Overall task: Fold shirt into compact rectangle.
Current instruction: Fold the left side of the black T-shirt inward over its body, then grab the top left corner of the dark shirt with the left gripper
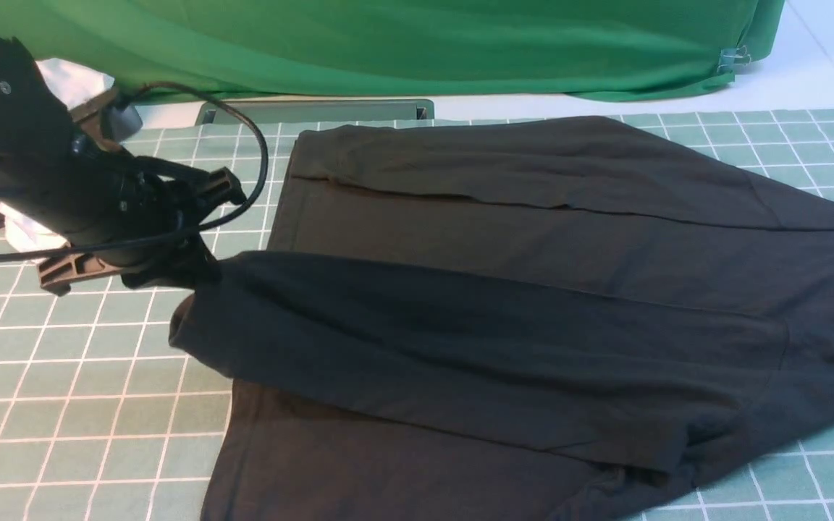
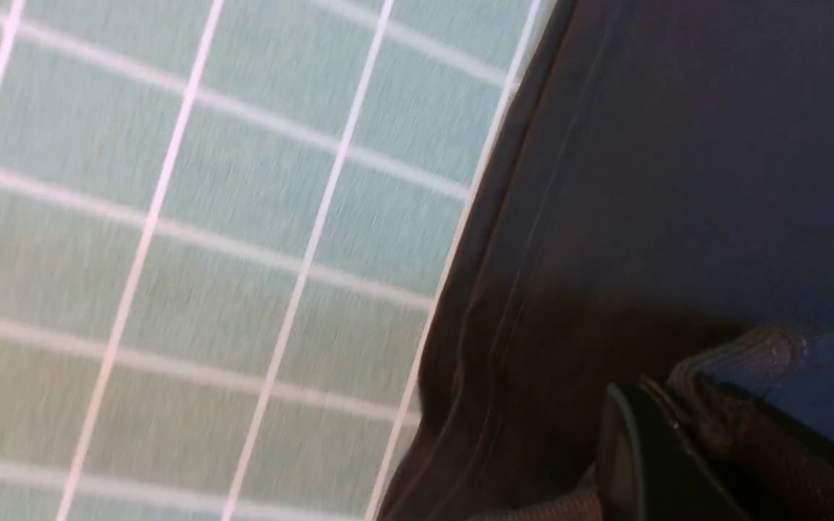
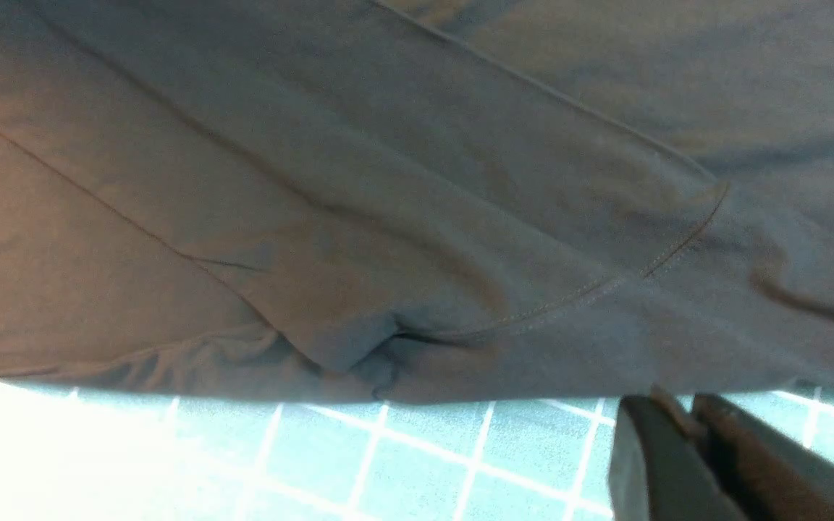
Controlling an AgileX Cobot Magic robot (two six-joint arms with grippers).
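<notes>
Your left gripper (image 2: 667, 405) was clenched on a gathered edge of the black shirt (image 1: 460, 325). Your right gripper's fingertips (image 3: 677, 416) stood close together beside the shirt's edge; you could see nothing between them, though whether they were parted you could not tell. From your left fingers the held layer ran slantwise over the body of the shirt, which lay spread on the gridded mat (image 1: 98, 405). The far side already had a strip lying inward along its length.

The step in hand seemed to be bringing the near side over into a matching strip. It called for drawing the held edge level and taut, so that the slack by the sleeve smoothed out, then lowering it parallel to the far strip before releasing. Letting go early risked a skewed, bunched fold.
</notes>
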